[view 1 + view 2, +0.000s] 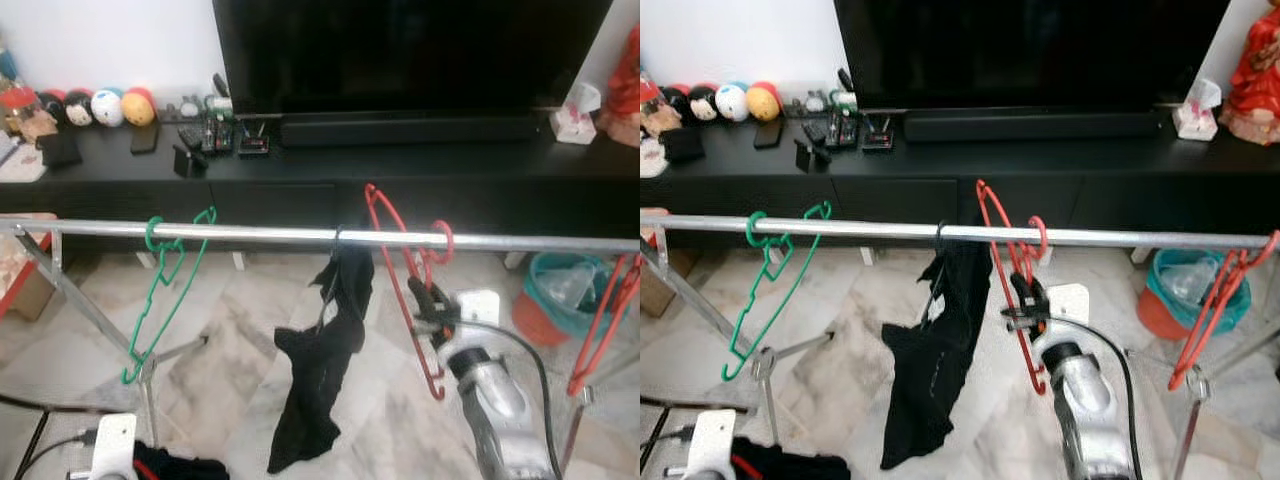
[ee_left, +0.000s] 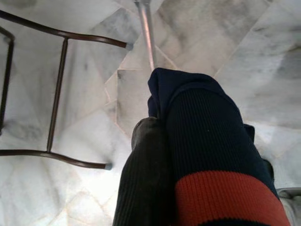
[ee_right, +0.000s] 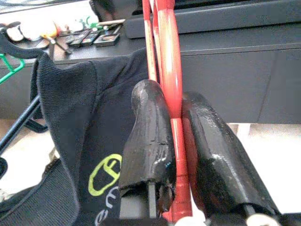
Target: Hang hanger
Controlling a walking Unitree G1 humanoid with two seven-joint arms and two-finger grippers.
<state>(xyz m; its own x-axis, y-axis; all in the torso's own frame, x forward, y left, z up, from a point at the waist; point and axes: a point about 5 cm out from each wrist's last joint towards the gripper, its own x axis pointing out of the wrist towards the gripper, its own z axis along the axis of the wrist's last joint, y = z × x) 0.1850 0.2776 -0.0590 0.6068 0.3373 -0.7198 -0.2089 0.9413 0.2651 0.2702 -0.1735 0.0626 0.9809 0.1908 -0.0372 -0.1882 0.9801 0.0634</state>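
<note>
Hanger, red, hooks over the rail beside a black garment. Right tool is clamped on its upper part. Left tool's state: cannot tell.

**Silver arm, black fingers, black cable**

The right arm, at the lower right of the head views, is a rounded silver tube with a darker band near the wrist. A black cable loops along its outer side. The right gripper has two long, glossy black fingers with scuffed, worn surfaces and rounded tips.
</note>
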